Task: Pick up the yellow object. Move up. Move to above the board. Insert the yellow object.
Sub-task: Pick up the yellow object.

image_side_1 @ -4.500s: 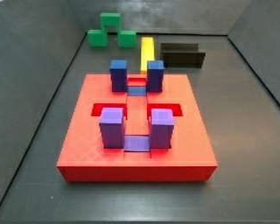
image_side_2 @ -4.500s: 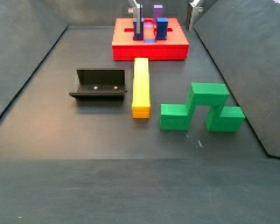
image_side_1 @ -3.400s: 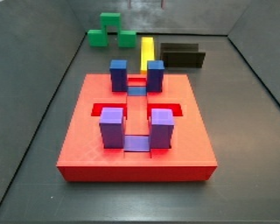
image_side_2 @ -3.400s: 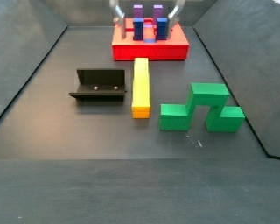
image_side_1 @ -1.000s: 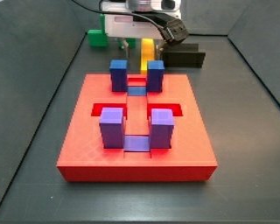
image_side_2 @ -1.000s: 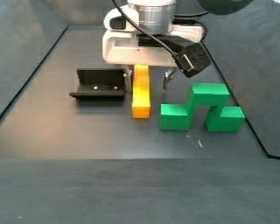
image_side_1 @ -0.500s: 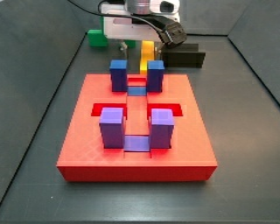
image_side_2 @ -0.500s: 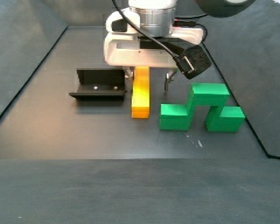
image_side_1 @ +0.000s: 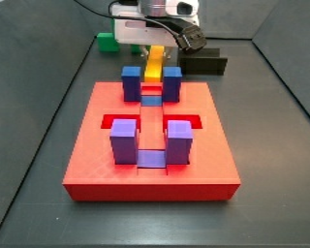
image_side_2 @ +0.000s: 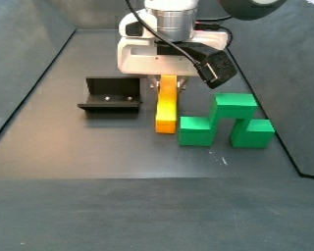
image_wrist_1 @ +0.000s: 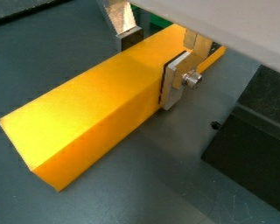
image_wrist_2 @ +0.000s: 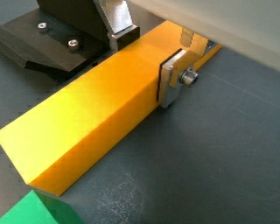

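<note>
Hand (image_wrist_2: pixel 150 54) grips the long yellow-orange bar (image_wrist_2: pixel 94 112).

Matt smooth plastic on yellow object (image_wrist_2: pixel 90 118), clamped by gripper (image_wrist_2: pixel 149 54) low over the floor; brushed silver metal fingers (image_wrist_2: pixel 174 77) with a screw head. Matt red board (image_side_1: pixel 151 160), plastic-looking. Dull dark floor (image_side_2: pixel 133 196), faintly scuffed. Matt black fixture (image_side_2: pixel 110 96).

Long, narrow yellow-orange rectangular bar (image_side_2: pixel 165 105), lying lengthwise on the dark surface, clasped across its width by the gripper (image_side_2: pixel 168 84); silver finger plates (image_wrist_1: pixel 175 79) press its two long sides. Large flat red square board (image_side_1: pixel 152 145), bearing recessed slots and four upright blue and purple posts (image_side_1: pixel 124 140), lies just beyond the bar's end.
</note>
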Tool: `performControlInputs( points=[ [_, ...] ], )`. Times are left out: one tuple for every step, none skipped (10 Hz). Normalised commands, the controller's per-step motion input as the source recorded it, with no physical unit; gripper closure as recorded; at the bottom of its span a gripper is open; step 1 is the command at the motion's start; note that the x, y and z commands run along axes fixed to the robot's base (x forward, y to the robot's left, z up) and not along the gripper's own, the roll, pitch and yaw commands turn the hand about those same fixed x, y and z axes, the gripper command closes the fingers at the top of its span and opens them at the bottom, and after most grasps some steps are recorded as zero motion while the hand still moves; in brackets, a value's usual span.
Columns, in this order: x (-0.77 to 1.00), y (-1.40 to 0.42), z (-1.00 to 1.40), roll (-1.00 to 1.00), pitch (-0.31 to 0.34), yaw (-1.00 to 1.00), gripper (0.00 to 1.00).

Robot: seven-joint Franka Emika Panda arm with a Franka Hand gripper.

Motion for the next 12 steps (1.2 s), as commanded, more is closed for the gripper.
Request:
performControlInputs(
  points=[
    [0.00, 0.00, 0.00, 0.00, 0.000, 0.00, 1.00],
    [0.00, 0.00, 0.00, 0.00, 0.000, 0.00, 1.00],
    [0.00, 0.00, 0.00, 0.00, 0.000, 0.00, 1.00],
    [0.00, 0.00, 0.00, 0.00, 0.000, 0.00, 1.00],
    [0.00, 0.00, 0.00, 0.00, 0.000, 0.00, 1.00],
    [0.00, 0.00, 0.00, 0.00, 0.000, 0.00, 1.00],
    [0.00, 0.00, 0.00, 0.00, 0.000, 0.00, 1.00],
    [0.00, 0.00, 0.00, 0.00, 0.000, 0.00, 1.00],
    [0.00, 0.00, 0.00, 0.00, 0.000, 0.00, 1.00],
    [0.00, 0.00, 0.00, 0.00, 0.000, 0.00, 1.00],
    [0.00, 0.00, 0.00, 0.00, 0.000, 0.00, 1.00],
    [0.00, 0.00, 0.00, 0.00, 0.000, 0.00, 1.00]
  ],
)
